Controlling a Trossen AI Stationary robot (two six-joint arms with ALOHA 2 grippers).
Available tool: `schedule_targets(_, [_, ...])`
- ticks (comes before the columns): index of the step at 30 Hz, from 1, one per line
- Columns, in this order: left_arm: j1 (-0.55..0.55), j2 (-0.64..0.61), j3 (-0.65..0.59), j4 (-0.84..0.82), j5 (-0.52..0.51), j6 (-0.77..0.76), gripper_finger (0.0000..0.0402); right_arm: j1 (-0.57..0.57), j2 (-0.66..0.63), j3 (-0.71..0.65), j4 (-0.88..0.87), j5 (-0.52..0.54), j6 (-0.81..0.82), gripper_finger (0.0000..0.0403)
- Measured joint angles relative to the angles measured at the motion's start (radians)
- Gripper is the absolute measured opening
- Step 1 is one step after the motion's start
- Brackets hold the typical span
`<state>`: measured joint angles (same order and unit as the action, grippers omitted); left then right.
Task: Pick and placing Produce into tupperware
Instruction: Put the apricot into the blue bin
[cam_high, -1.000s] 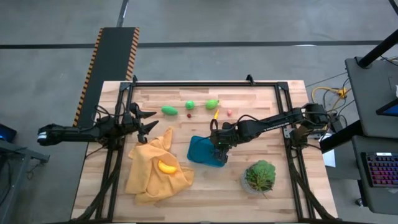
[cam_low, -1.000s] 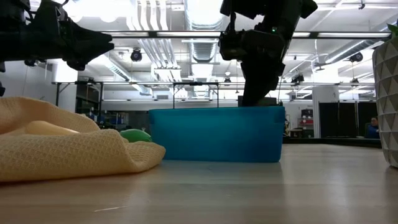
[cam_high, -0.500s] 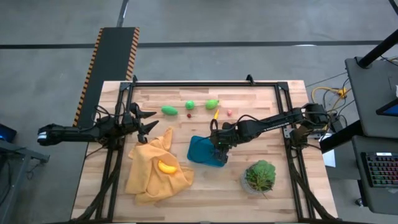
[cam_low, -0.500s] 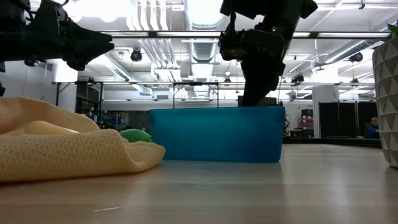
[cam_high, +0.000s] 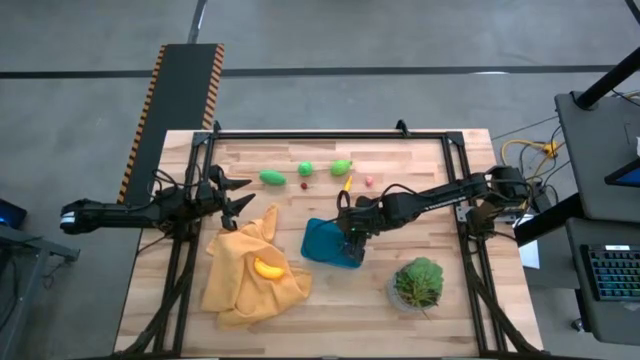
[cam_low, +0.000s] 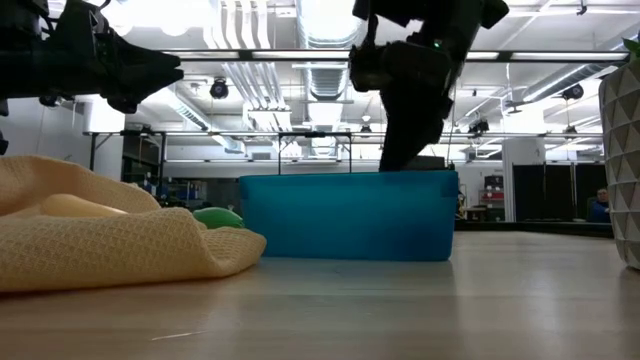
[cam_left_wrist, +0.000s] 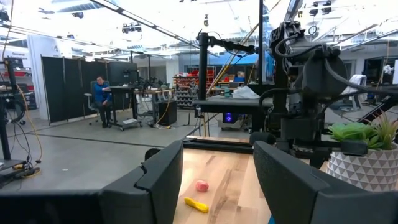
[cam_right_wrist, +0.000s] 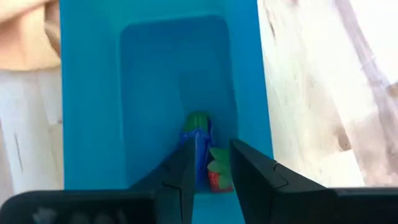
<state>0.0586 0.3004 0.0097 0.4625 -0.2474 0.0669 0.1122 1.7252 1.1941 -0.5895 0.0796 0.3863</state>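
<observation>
Tupperware mid-table, produce row behind it, cloth to its left, plant to its right-front.
Tupperware (cam_high: 331, 243) holds two small produce pieces (cam_right_wrist: 217, 174) at one end, right gripper (cam_high: 352, 237) above them. Cloth (cam_high: 245, 270) carries one produce piece (cam_high: 268, 267) on top. Plant (cam_high: 418, 283) stands apart. Left gripper (cam_high: 240, 190) hovers at the table's left edge, behind the cloth.

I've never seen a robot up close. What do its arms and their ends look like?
Two slim, dark, jointed arms. The left arm and right arm are nearly black, with cables at their joints. Each ends in a tool with two broad, flat dark fingers: the left tool, the right tool. A small green light shows on the right wrist.
</observation>
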Motion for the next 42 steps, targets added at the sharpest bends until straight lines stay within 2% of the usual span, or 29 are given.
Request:
schedule_targets(11, [0.000, 0.000, 0.000, -0.001, 0.000, 0.000, 0.0183, -0.008, -0.059, 0.093, 0.001, 0.026, -0.237, 0.0093])
schedule_targets(14, [0.000, 0.002, 0.000, -0.001, 0.000, 0.000, 0.0183, -0.009, -0.069, 0.110, 0.001, 0.028, -0.285, 0.0117])
schedule_targets(18, [0.000, 0.002, 0.000, 0.000, 0.000, 0.001, 0.0183, -0.010, -0.069, 0.126, -0.006, 0.046, -0.320, 0.0176])
schedule_targets(20, [0.000, 0.003, 0.000, -0.001, 0.000, 0.001, 0.0183, -0.014, -0.070, 0.127, -0.014, 0.120, -0.339, 0.0207])
schedule_targets(24, [0.000, 0.005, 0.000, -0.001, 0.000, 0.001, 0.0183, -0.047, -0.070, 0.127, -0.070, 0.388, -0.315, 0.0250])
schedule_targets(26, [0.000, 0.005, 0.000, 0.000, 0.000, 0.001, 0.0183, -0.079, -0.070, 0.127, -0.098, 0.437, -0.307, 0.0263])
schedule_targets(33, [0.000, 0.005, 0.000, 0.000, 0.000, 0.001, 0.0183, -0.229, -0.070, 0.127, -0.119, 0.409, -0.233, 0.0272])
schedule_targets(42, [0.000, 0.005, 0.000, 0.000, 0.000, 0.001, 0.0183, -0.433, -0.070, 0.115, -0.119, 0.183, -0.125, 0.0258])
